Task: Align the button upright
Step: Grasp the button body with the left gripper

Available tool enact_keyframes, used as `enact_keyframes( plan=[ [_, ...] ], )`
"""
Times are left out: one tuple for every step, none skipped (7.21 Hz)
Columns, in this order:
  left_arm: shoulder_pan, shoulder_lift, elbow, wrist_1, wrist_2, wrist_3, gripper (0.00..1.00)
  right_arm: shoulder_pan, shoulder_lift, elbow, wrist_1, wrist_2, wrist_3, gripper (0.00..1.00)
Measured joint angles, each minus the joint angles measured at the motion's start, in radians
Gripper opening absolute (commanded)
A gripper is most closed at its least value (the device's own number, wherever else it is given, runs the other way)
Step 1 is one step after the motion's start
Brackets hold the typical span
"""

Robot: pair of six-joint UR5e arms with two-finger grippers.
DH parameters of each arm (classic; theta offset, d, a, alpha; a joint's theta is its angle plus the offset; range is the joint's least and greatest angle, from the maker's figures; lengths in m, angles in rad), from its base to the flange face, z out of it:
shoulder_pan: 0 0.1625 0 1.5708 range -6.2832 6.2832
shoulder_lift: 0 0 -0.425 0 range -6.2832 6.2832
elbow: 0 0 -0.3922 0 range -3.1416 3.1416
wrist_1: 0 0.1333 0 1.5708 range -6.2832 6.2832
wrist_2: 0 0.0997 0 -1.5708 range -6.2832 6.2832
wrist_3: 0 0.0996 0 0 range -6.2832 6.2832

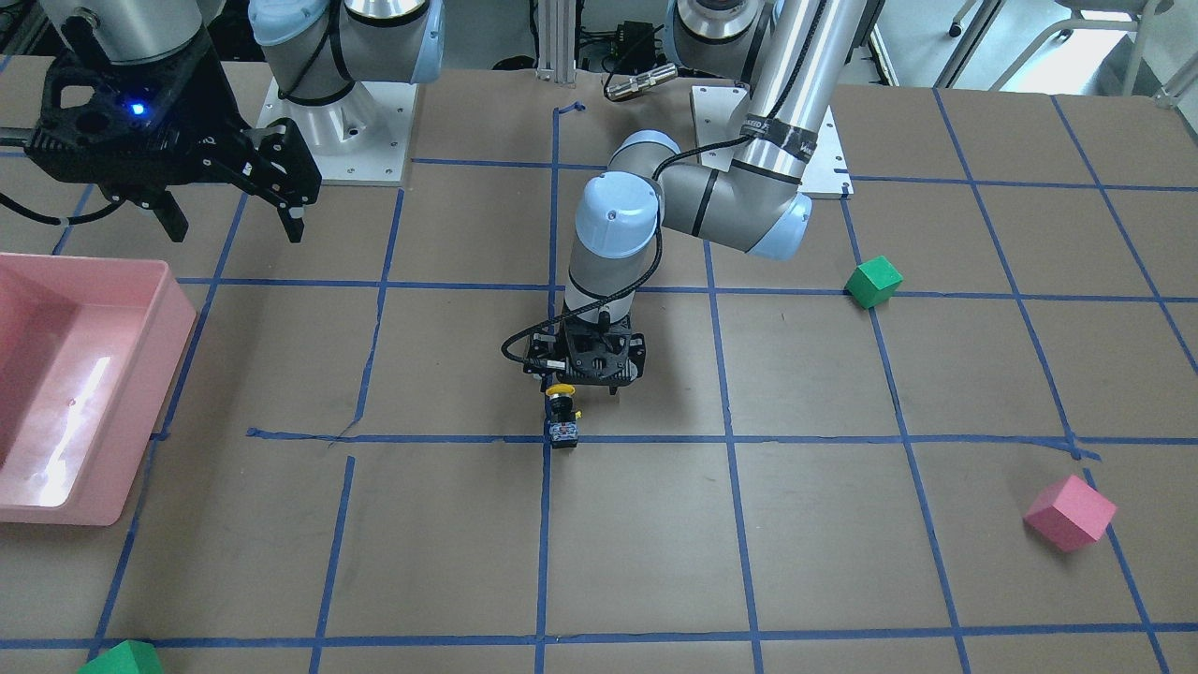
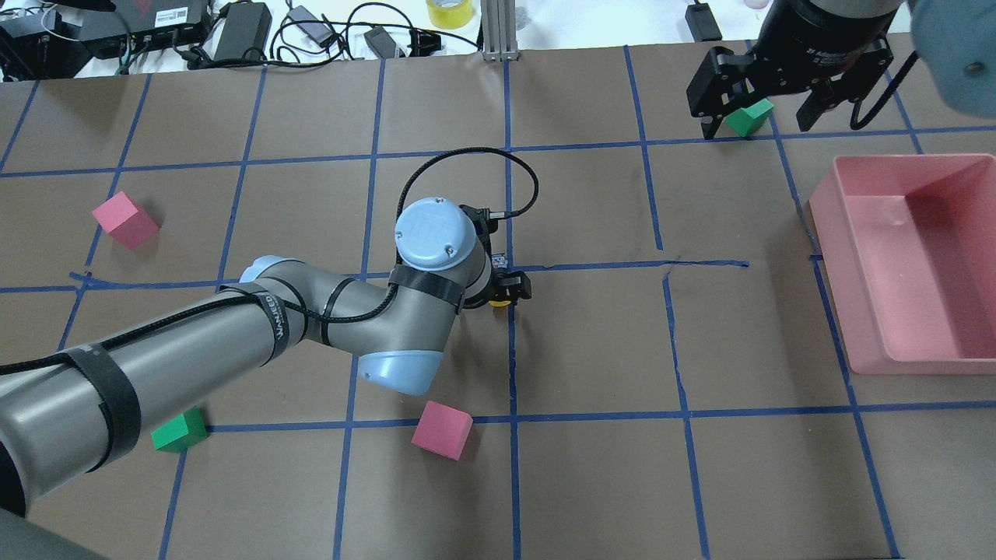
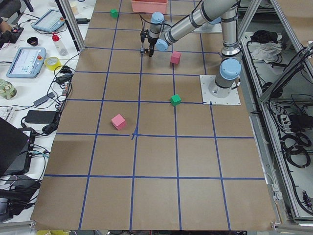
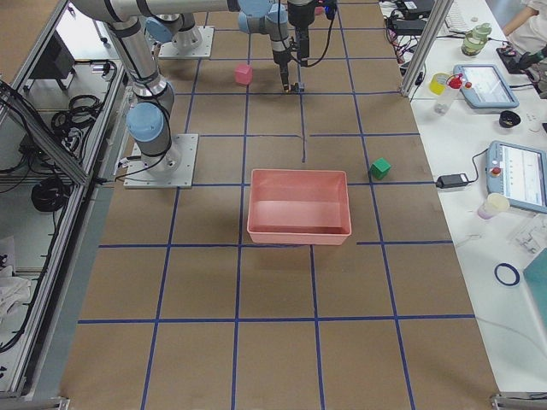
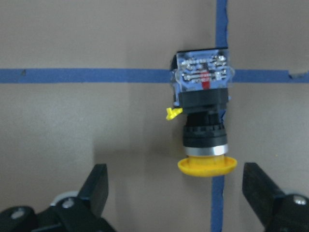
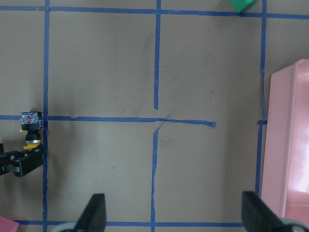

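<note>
The button (image 5: 203,116) lies on its side on the brown paper at a crossing of blue tape lines. Its yellow cap points toward my left gripper and its white/blue contact block points away. It also shows in the front view (image 1: 562,412) and the right wrist view (image 6: 30,129). My left gripper (image 5: 176,193) is open and empty, low over the table, with the cap just ahead of the gap between its fingers, touching neither. In the front view my left gripper (image 1: 580,386) hangs just behind the button. My right gripper (image 1: 234,225) is open and empty, raised far off.
A pink bin (image 1: 173,318) stands on my right side of the table. A green cube (image 1: 873,281) and a pink cube (image 1: 1070,512) lie on my left side. Another pink cube (image 2: 442,430) lies near my left arm, and another green cube (image 2: 748,118) well ahead of my right gripper.
</note>
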Motion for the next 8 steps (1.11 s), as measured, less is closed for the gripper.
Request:
enact_keyframes(
  plan=[
    [0.000, -0.001, 0.006, 0.004, -0.002, -0.002, 1.00, 0.000, 0.000, 0.000, 0.000, -0.001, -0.003, 1.00],
    [0.000, -0.003, 0.009, 0.005, -0.003, -0.004, 0.99, 0.000, 0.000, 0.000, 0.000, -0.001, -0.004, 1.00],
    [0.000, -0.007, 0.013, 0.008, -0.003, -0.004, 0.99, 0.000, 0.000, 0.000, 0.000, 0.000, -0.005, 1.00],
    [0.000, -0.015, 0.023, 0.010, -0.003, -0.005, 0.98, 0.000, 0.000, 0.001, 0.000, 0.001, -0.006, 1.00],
    [0.000, -0.027, 0.038, 0.012, -0.003, -0.005, 0.94, 0.000, 0.000, 0.001, 0.000, 0.001, -0.006, 1.00],
    [0.000, -0.038, 0.049, 0.014, -0.003, -0.005, 0.83, 0.000, 0.000, 0.001, 0.000, 0.000, -0.007, 1.00],
    [0.000, -0.044, 0.053, 0.014, -0.003, -0.005, 0.77, 0.000, 0.000, 0.001, 0.000, 0.000, -0.007, 1.00],
    [0.000, -0.047, 0.054, 0.012, -0.004, -0.005, 0.52, 0.000, 0.000, 0.001, 0.000, 0.000, -0.007, 1.00]
  ],
)
